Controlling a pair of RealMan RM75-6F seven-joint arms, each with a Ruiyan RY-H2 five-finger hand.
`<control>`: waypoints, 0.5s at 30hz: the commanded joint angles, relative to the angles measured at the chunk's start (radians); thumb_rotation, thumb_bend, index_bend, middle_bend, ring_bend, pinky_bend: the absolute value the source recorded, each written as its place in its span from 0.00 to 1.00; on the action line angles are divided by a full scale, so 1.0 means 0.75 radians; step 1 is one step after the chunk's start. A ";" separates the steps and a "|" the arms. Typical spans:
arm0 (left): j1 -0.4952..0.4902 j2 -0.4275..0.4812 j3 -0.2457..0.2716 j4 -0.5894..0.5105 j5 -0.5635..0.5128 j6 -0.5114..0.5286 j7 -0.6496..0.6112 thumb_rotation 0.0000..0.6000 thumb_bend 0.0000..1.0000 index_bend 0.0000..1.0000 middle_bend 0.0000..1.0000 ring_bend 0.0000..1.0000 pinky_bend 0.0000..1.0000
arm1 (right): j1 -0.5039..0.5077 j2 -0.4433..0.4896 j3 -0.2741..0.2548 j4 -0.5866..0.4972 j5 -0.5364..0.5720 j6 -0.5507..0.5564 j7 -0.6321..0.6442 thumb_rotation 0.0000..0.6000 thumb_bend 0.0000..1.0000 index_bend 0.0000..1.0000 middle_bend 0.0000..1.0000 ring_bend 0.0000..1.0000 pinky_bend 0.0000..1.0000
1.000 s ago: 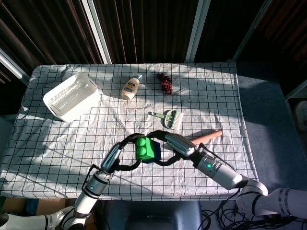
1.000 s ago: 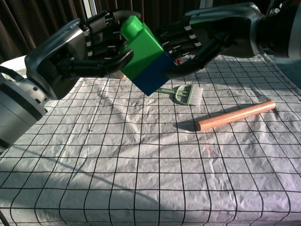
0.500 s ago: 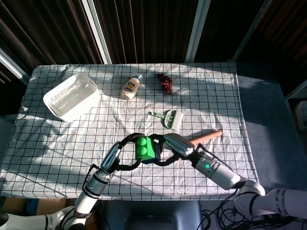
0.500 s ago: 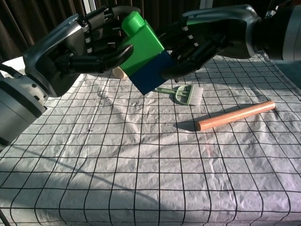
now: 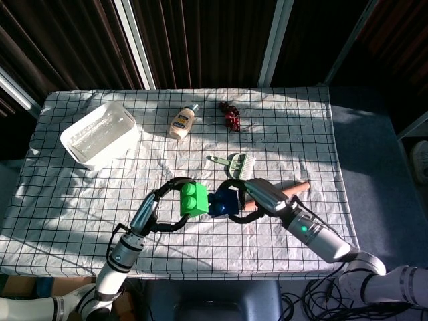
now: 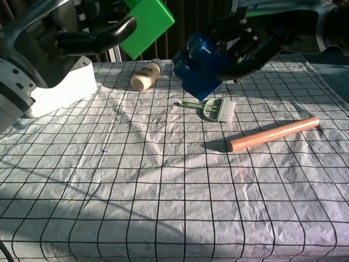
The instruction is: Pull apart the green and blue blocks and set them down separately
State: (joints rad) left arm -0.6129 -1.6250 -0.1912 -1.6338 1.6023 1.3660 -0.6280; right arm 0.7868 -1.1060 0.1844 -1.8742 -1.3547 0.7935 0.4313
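The green block and the blue block are apart, with a small gap between them above the table. My left hand grips the green block from the left. On the other side my right hand holds the blue block. Both blocks hang in the air over the front middle of the checked cloth.
A wooden dowel lies right of the hands, a small green brush just behind them. Further back are a squeeze bottle, a red cluster and a white tub at the left.
The joined blocks have come apart. My left hand has drawn the green block left and up, my right hand has carried the blue block right.
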 commanded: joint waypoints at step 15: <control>0.125 -0.025 0.068 0.624 -0.326 -0.235 -0.142 1.00 0.79 0.70 0.73 0.74 0.93 | -0.061 -0.254 -0.101 0.570 0.370 0.050 -0.653 1.00 0.24 0.69 0.62 0.44 0.41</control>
State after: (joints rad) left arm -0.5323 -1.5955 -0.1556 -1.2763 1.4067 1.2553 -0.6852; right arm 0.7439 -1.2483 0.1180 -1.5030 -1.1280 0.8437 -0.0157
